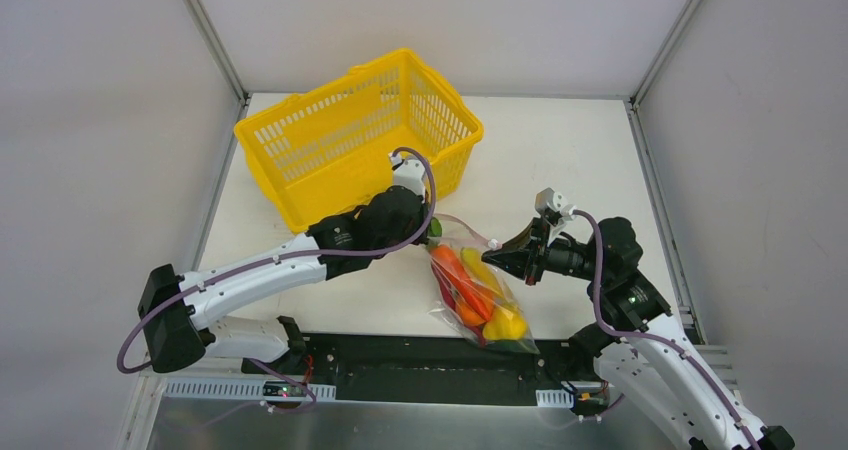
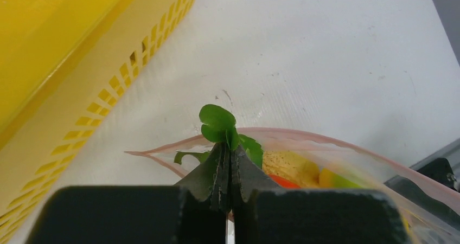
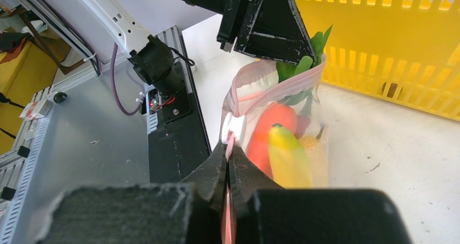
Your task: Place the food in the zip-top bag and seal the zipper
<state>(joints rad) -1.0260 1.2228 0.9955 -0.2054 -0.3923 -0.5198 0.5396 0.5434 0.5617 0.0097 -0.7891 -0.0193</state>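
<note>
The zip-top bag hangs between my grippers, its mouth open toward the basket. The food is inside it: an orange-red piece, a yellow banana and other yellow pieces. A green leaf sticks out of the mouth. My left gripper is shut with that leaf pinched at its fingertips. My right gripper is shut on the pink zipper, just beside its white slider. The zipper's far lip arcs open.
A yellow plastic basket stands tilted at the back of the table, close behind the left gripper, and its slotted wall fills the left of the left wrist view. A black strip and metal rail run along the table's near edge.
</note>
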